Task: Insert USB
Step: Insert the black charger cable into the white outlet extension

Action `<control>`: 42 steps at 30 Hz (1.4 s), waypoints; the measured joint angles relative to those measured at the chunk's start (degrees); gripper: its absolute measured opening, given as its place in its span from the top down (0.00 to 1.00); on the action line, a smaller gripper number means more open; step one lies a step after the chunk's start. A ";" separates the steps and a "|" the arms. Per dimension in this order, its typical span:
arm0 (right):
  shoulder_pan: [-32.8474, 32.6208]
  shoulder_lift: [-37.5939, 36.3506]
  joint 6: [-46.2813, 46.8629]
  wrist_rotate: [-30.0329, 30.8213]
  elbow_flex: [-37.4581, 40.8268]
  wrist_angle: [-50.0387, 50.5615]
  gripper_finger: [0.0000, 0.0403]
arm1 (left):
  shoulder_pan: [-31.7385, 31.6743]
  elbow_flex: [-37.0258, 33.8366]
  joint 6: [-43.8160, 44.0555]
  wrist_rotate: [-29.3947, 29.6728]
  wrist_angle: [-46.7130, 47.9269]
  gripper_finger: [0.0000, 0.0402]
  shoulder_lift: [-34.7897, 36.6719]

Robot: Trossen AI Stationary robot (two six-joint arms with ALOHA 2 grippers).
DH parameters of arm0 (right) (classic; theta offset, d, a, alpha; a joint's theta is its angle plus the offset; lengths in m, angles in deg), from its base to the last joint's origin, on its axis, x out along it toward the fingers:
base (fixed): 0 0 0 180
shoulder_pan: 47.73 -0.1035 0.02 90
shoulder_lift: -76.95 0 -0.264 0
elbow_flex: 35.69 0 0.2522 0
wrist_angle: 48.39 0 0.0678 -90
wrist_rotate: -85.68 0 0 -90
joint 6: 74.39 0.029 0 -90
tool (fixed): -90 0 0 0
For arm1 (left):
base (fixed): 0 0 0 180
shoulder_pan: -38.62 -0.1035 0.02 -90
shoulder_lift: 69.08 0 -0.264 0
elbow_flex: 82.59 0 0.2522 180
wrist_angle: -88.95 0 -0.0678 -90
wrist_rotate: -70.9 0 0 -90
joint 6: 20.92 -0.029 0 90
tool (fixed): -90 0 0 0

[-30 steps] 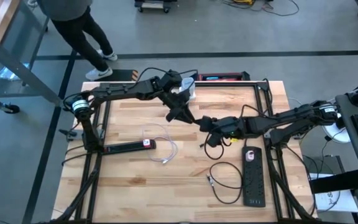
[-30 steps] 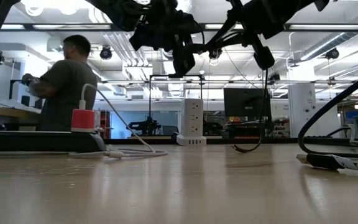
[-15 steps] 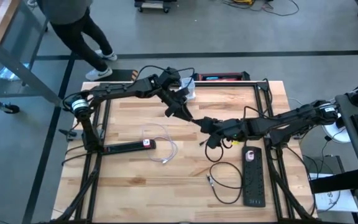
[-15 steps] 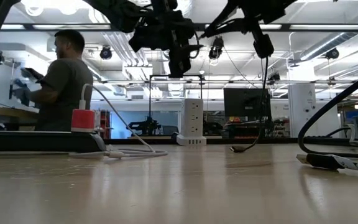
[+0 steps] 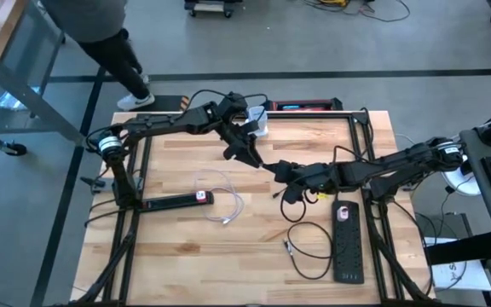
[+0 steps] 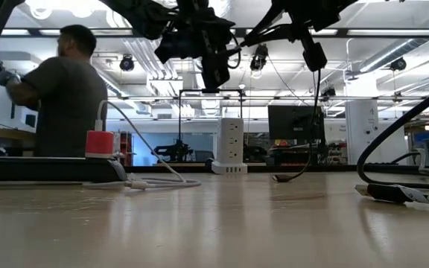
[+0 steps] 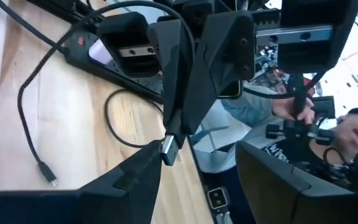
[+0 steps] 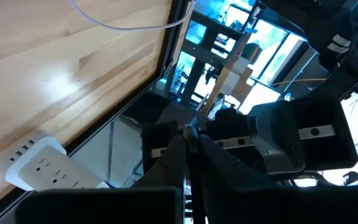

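Both arms raised above pale wooden slatted surface (image 5: 186, 247), pincers meeting mid-air near centre. Right pincer (image 7: 171, 134) clamped on silver-tipped black USB plug (image 7: 169, 150), thin black cable (image 6: 309, 141) hanging to surface. Left pincer (image 5: 244, 153) directly opposite, fingers apart around plug tip, likely to take over or regrip. White tower power strip (image 6: 231, 146) at far edge, probable socket target
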 joint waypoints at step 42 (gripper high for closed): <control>-0.42 2.45 -3.61 -2.95 -2.86 -4.38 0.92 | 0.32 0.03 -4.83 -8.07 -2.54 0.97 0.11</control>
